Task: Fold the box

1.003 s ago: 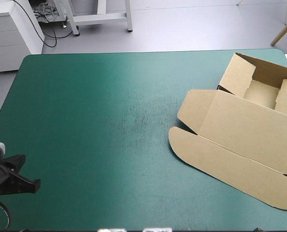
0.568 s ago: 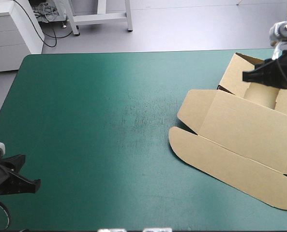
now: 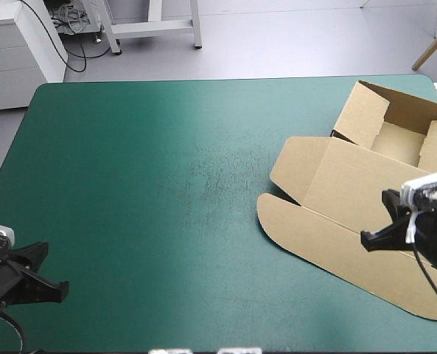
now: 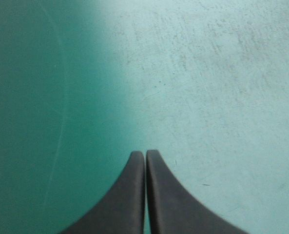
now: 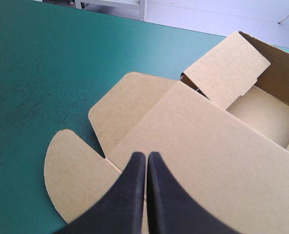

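brown box (image 3: pixel 351 192) lies at the table's (image 3: pixel 144 221) right, tray open, lid flat. right gripper (image 5: pixel 145 155) over the lid and left gripper (image 4: pixel 145 152), far off, are both pinched empty; i'd part the fingers, then take the lid's rounded flap.

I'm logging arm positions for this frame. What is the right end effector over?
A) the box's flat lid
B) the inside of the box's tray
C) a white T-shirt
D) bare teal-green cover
A: the shut right end effector hangs over the box, above its flat lid, with the open tray farther ahead.
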You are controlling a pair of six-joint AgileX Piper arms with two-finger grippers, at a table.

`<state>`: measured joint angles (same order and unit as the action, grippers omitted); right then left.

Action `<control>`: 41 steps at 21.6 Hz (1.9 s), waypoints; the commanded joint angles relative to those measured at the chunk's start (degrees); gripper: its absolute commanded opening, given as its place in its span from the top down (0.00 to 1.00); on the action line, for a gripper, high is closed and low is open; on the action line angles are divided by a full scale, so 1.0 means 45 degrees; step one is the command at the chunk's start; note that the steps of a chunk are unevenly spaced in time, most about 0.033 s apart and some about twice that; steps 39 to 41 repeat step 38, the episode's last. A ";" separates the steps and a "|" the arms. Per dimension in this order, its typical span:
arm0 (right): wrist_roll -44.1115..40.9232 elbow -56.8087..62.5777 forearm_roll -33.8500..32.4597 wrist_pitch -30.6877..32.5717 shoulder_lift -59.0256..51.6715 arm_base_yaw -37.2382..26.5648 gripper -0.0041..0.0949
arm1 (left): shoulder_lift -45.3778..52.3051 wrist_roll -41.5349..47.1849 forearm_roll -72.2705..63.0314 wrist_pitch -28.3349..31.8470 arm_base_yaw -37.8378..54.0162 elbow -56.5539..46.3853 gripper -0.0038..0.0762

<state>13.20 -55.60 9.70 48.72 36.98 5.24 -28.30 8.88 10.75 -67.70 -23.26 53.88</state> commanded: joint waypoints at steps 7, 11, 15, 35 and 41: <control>0.0202 0.3889 0.0163 -0.2092 -0.3567 0.0029 0.96 | 0.3273 0.0006 -0.0535 0.3745 -0.0028 -0.3861 0.96; -0.0049 0.4625 0.0183 -0.2912 -0.4909 0.0029 0.96 | 0.5021 -0.0022 -0.0435 0.3804 -0.0028 -0.5247 0.96; -0.0045 0.5119 0.0211 -0.2794 -0.5744 0.0029 0.96 | 0.6282 -0.0106 -0.0233 0.3907 -0.0028 -0.5781 0.96; -0.0076 0.5776 0.0263 -0.2363 -0.8635 0.0029 0.96 | 0.6673 0.0020 0.0114 0.3840 -0.0028 -0.5781 0.96; -0.0076 0.5776 0.0263 -0.2363 -0.8635 0.0029 0.96 | 0.6673 0.0020 0.0114 0.3840 -0.0028 -0.5781 0.96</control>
